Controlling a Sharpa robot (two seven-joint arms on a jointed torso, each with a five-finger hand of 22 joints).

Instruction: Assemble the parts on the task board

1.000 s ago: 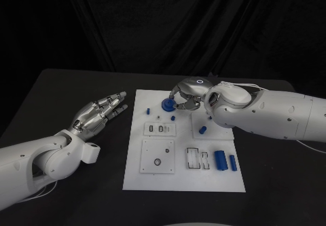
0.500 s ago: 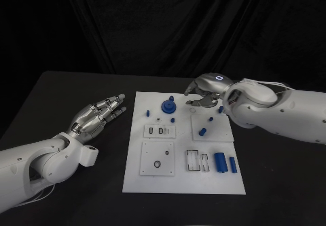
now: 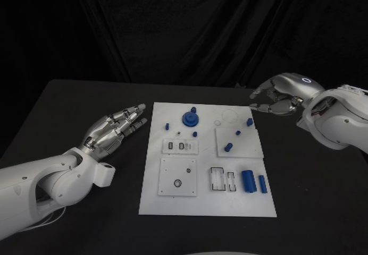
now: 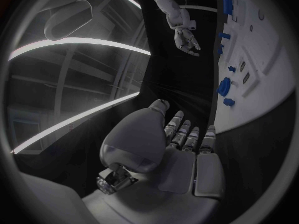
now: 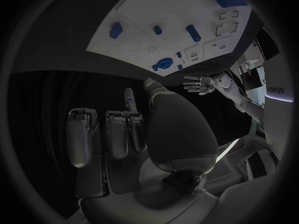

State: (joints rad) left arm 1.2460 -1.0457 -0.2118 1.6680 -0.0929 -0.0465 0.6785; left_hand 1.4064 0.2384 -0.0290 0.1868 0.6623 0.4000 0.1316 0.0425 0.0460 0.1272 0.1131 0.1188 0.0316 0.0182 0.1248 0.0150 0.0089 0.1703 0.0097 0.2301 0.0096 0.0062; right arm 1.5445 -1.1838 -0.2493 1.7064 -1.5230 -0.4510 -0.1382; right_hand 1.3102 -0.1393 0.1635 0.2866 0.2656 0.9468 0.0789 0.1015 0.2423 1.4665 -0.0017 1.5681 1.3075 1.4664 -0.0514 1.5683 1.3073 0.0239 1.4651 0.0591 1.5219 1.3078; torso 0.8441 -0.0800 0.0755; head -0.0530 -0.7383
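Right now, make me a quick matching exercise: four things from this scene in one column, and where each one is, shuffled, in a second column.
Things:
1. left hand
2. right hand
3. large blue cylinder
4. round blue part with a knob

Places:
A. far end of the task board
B. near right part of the board
C. beyond the board's far right corner
D. left of the board, fingers spread

Pairs: 1-D, 2-C, 3-B, 4-A

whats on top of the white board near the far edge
A big round blue part stands on the white board near its far edge, with small blue pegs beside it. What lies under the round part is covered. Neither hand is over the board.
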